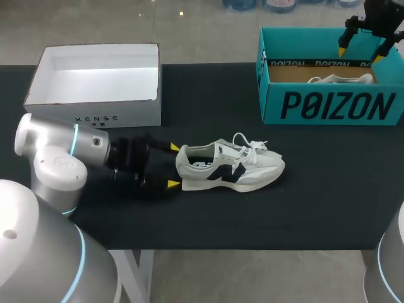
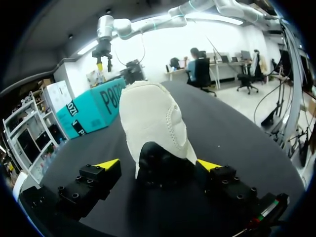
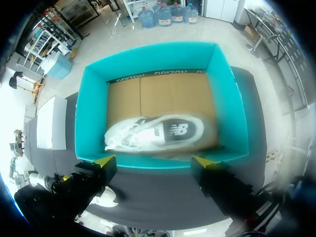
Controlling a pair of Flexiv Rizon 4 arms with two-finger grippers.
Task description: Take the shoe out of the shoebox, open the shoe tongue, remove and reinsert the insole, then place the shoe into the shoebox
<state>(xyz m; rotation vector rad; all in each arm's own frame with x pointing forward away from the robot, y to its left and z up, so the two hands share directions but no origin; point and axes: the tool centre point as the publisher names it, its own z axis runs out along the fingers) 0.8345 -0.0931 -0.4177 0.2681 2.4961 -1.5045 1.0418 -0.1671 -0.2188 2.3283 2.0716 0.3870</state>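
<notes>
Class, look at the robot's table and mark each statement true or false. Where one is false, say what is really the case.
1. A shoe lies on the black table, outside the boxes. True.
2. The teal shoebox holds nothing. False: a second shoe lies inside it.
3. The left gripper is open, with its fingers either side of the shoe's heel. True.
4. The right gripper grips a shoe. False: it hangs open above the teal shoebox, holding nothing.
</notes>
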